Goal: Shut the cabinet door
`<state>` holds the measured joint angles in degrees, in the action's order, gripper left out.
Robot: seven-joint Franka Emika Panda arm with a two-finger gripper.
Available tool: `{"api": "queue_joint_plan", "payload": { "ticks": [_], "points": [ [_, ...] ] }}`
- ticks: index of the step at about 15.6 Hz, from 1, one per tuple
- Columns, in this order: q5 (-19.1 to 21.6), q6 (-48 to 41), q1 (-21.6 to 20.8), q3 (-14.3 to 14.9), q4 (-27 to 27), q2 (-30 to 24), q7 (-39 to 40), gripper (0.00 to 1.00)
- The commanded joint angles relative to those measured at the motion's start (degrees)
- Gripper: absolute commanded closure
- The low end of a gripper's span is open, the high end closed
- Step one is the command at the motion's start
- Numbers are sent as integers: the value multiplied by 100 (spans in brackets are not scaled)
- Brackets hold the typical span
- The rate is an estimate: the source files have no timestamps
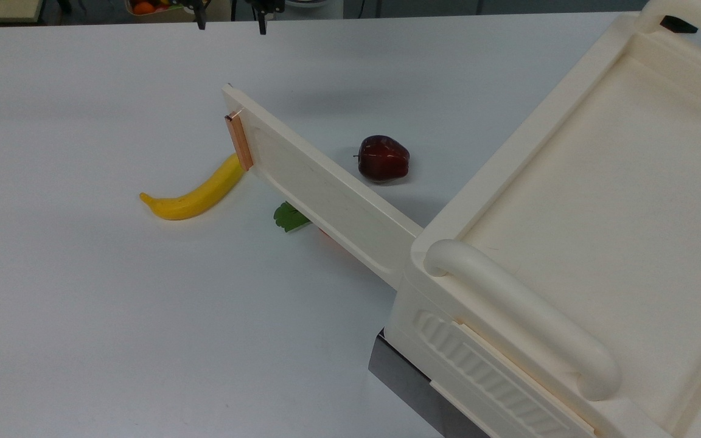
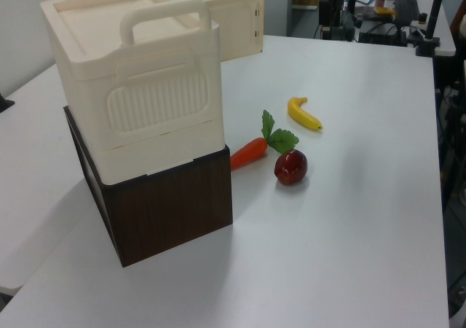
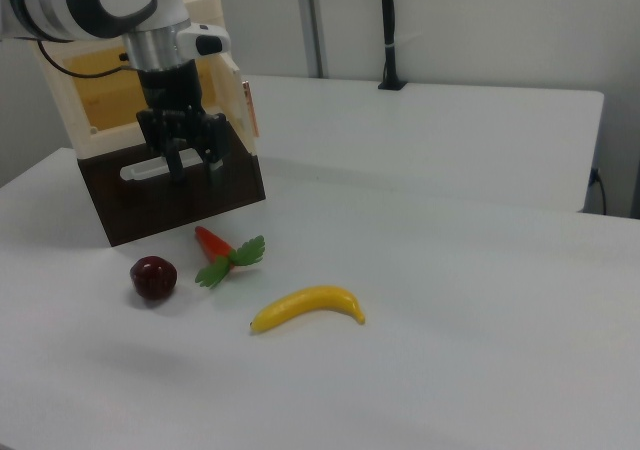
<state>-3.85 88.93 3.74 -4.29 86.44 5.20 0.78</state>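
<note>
The cabinet door (image 1: 320, 191) stands swung out from the cabinet (image 1: 575, 243), while the gripper (image 3: 193, 166) hangs open and empty at the apple's (image 3: 153, 277) twelve o'clock in the right view.

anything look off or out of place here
Only the cabinet door: it stands swung wide open from the cabinet, jutting out over the table above the carrot. The banana and apple lie loose and intact. Nothing spilled or damaged.
</note>
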Motion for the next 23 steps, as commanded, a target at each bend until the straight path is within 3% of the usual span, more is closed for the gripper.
{"api": "queue_joint_plan", "payload": {
  "ticks": [1,9,14,17,23],
  "points": [
    [130,81,65,7,110,-81,98,100],
    [165,81,83,7,93,-72,98,100],
    [226,90,188,16,-424,-2,98,100],
    [700,755,285,25,-742,7,2,100],
    [728,2706,259,-1,-760,33,-884,100]
  ]
}}
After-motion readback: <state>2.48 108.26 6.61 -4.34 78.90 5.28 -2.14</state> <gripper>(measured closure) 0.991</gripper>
